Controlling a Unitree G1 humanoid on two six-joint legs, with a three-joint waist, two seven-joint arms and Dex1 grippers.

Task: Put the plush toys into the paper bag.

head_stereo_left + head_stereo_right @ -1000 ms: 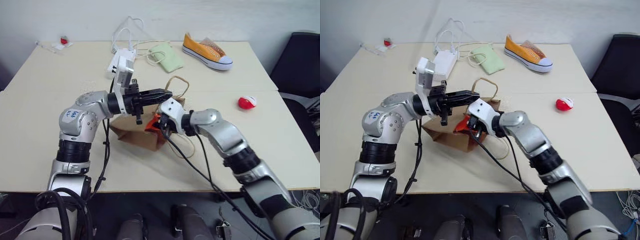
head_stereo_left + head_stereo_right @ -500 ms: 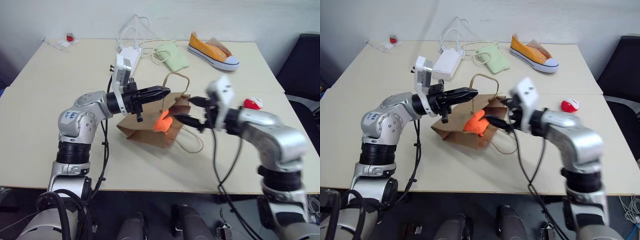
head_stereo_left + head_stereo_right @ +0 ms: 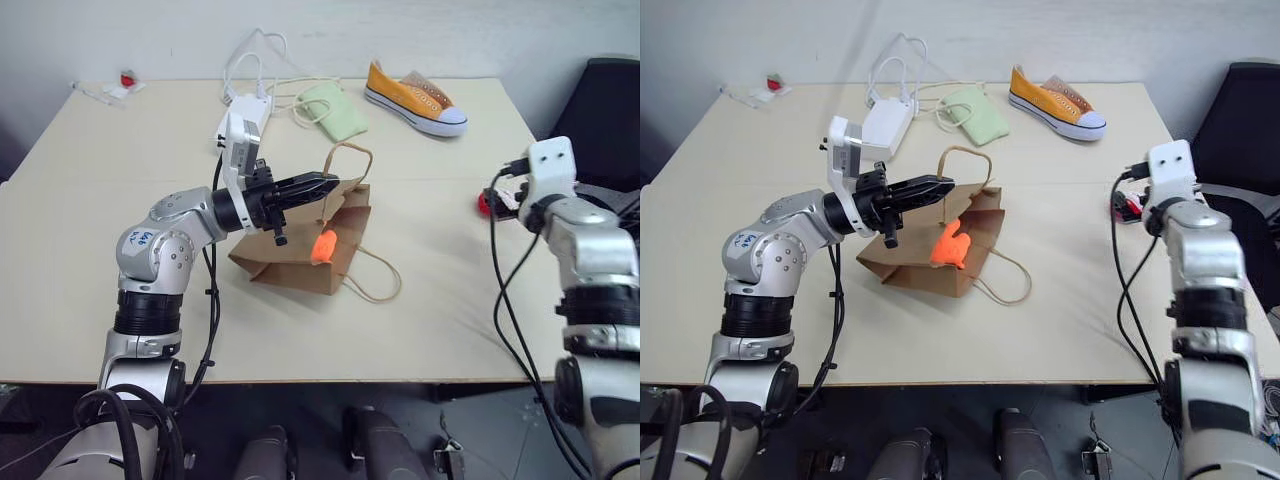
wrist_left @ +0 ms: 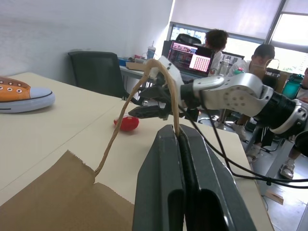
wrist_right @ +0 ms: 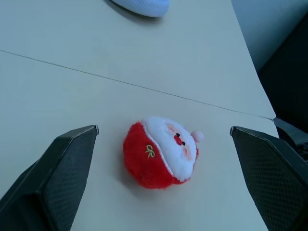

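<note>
The left gripper [image 3: 328,183] is seen closed on the beige twine handle [image 4: 159,77] of the brown paper bag [image 3: 300,255], w/ the handle pinched between its two black fingers and lifted clear of the table [image 3: 120,270]. The bag is lying just below and in front of that gripper's tips, its mouth pulled up toward them. The orange plush toy [image 3: 950,245] is seen at the bag's mouth, directly under the left gripper; whether it is fully inside cannot be told.

The right gripper [image 5: 163,144] is held wide open, well apart from the bag, out near the table's right edge. The red-and-white plush toy [image 5: 161,151] is framed between its two spread fingers [image 5: 53,178], resting on the table just ahead of them and not touched by either. In the left wrist view this toy is seen just beyond the right gripper's tips.

Farther off from both grippers, at the back of the table, an orange sneaker [image 3: 412,100], a pale green pouch [image 3: 335,112] and a white power adapter [image 3: 238,125] w/ cables are laid. People at desks w/ a lit monitor [image 4: 190,57] are visible in the background of the left wrist view.
</note>
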